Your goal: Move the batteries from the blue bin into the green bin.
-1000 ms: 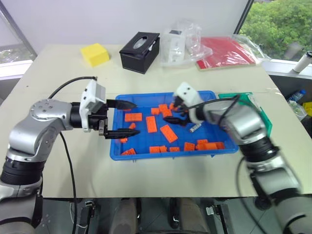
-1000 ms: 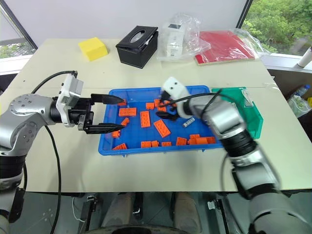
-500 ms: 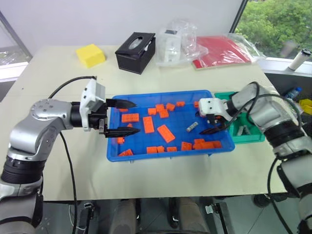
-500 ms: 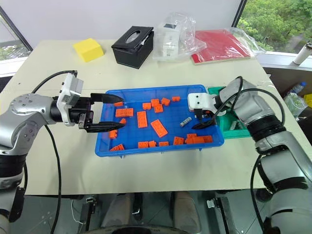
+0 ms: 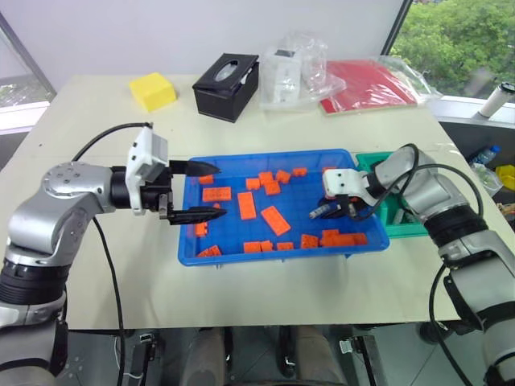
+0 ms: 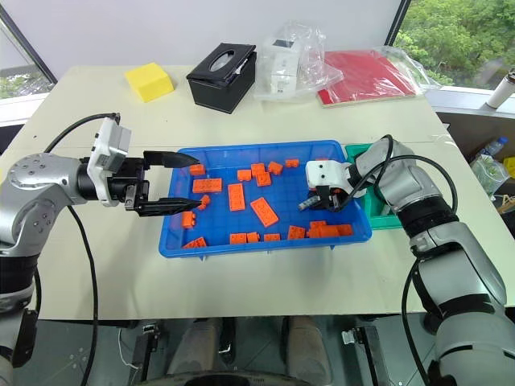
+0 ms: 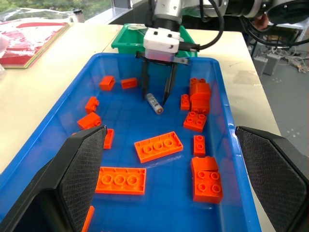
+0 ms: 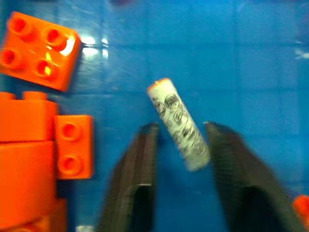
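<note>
One battery (image 8: 178, 123), a small silver cylinder, lies on the floor of the blue bin (image 5: 265, 259) toward its right end, also seen as the battery (image 7: 154, 103). My right gripper (image 7: 154, 99) points down on it, closing on the battery with a finger on each side. The green bin (image 5: 406, 229) stands against the blue bin's right end, just behind my right wrist. My left gripper (image 5: 213, 190) hovers open over the blue bin's left edge, holding nothing.
Several orange bricks (image 5: 278, 219) are scattered across the blue bin, with a cluster (image 5: 342, 238) close to the battery. At the back of the table stand a black tissue box (image 5: 229, 75), a yellow block (image 5: 155, 90), plastic bags (image 5: 294, 68) and a red folder (image 5: 370, 84).
My right gripper swung to the right side of the blue bin, sank onto the battery and began closing from wide open. The left arm has stayed put.
</note>
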